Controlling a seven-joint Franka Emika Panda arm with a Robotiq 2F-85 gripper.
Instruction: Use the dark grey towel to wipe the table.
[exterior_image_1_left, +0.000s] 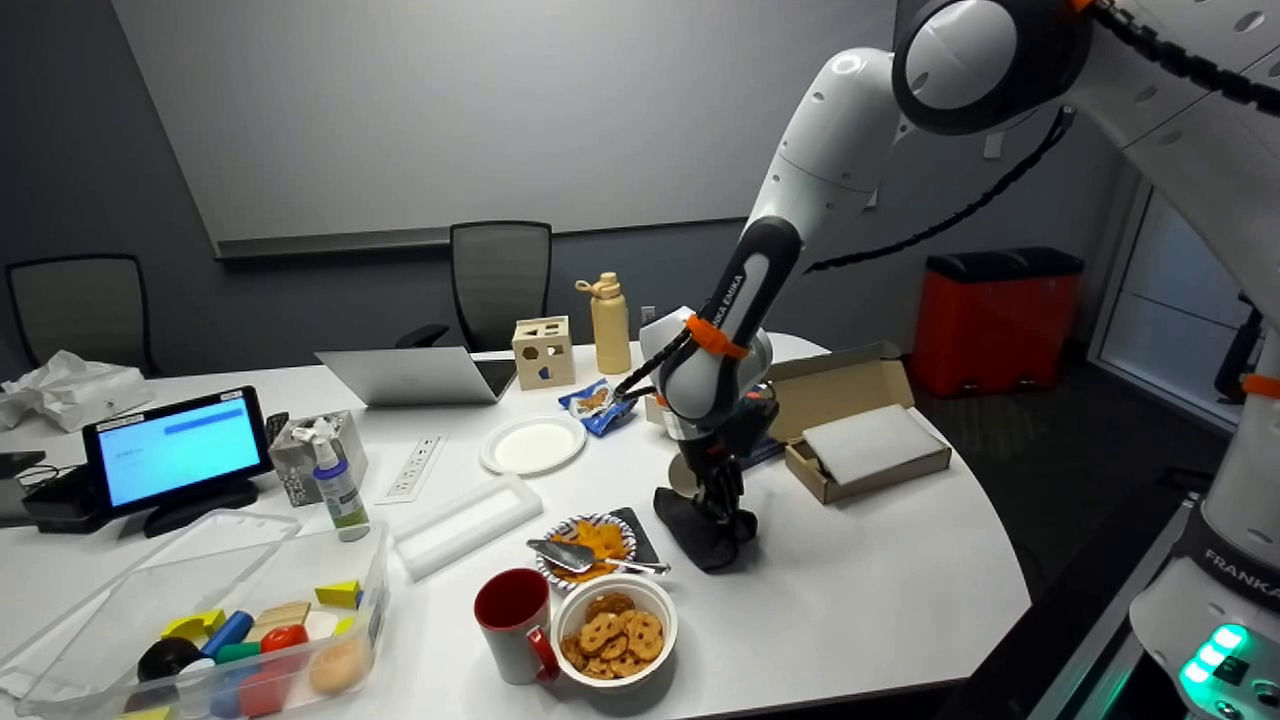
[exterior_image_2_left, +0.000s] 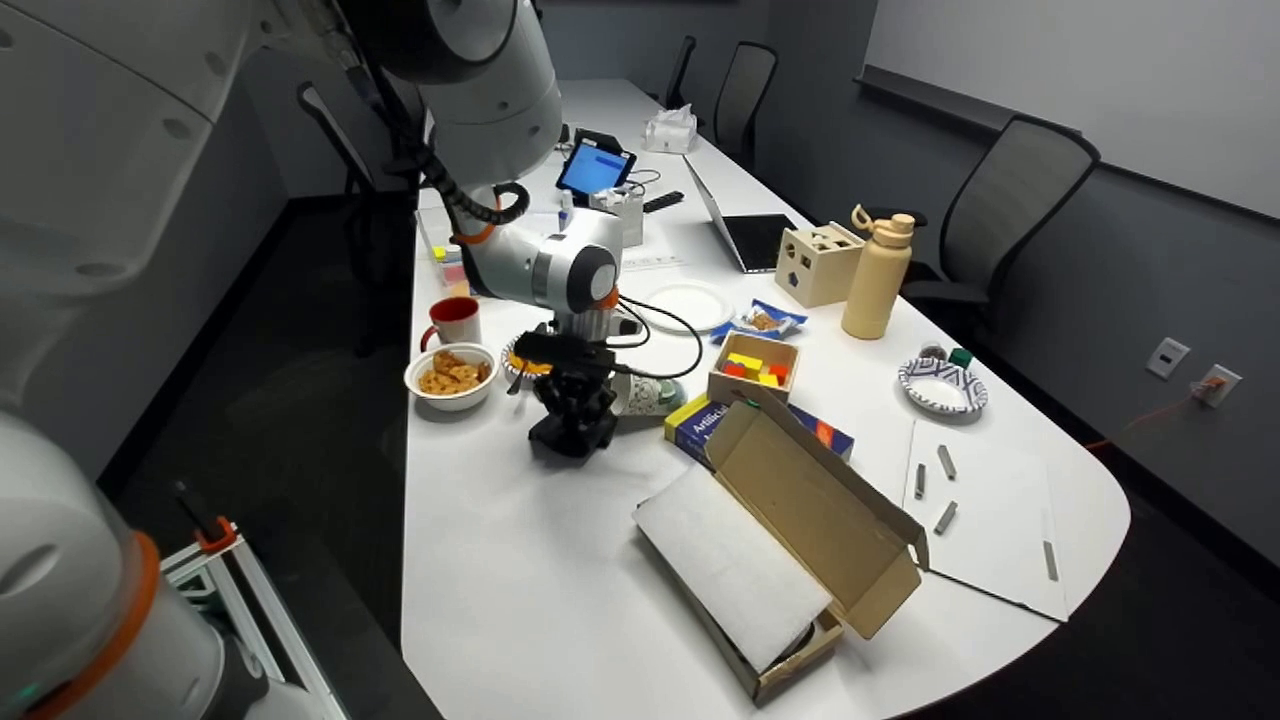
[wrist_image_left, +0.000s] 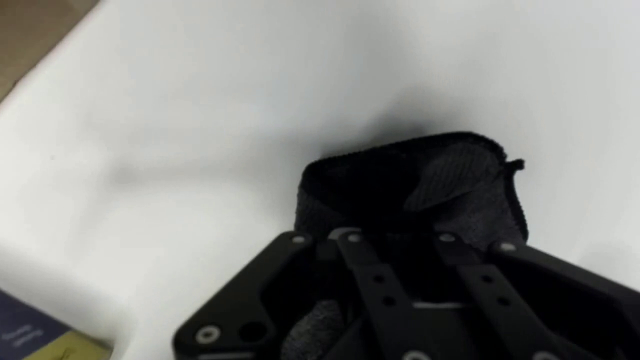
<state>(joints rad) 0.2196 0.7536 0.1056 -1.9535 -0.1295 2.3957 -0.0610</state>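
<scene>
The dark grey towel (exterior_image_1_left: 697, 535) is bunched on the white table (exterior_image_1_left: 850, 590). It also shows in an exterior view (exterior_image_2_left: 572, 438) as a dark heap under the gripper (exterior_image_2_left: 580, 400). My gripper (exterior_image_1_left: 722, 497) points down over the towel and is shut on its bunched middle. In the wrist view, the towel (wrist_image_left: 470, 210) spreads out past the fingers (wrist_image_left: 395, 240), with its dark hemmed edge and a small tag showing. The fingertips and the pinched cloth are in deep shadow there.
A bowl of cookies (exterior_image_1_left: 617, 640), a red-and-white mug (exterior_image_1_left: 515, 625) and a patterned bowl with a serving spatula (exterior_image_1_left: 600, 545) stand close by. An open cardboard box (exterior_image_2_left: 740, 570), a blue-and-yellow book (exterior_image_2_left: 690, 425) and a fallen paper cup (exterior_image_2_left: 650, 395) lie near the gripper.
</scene>
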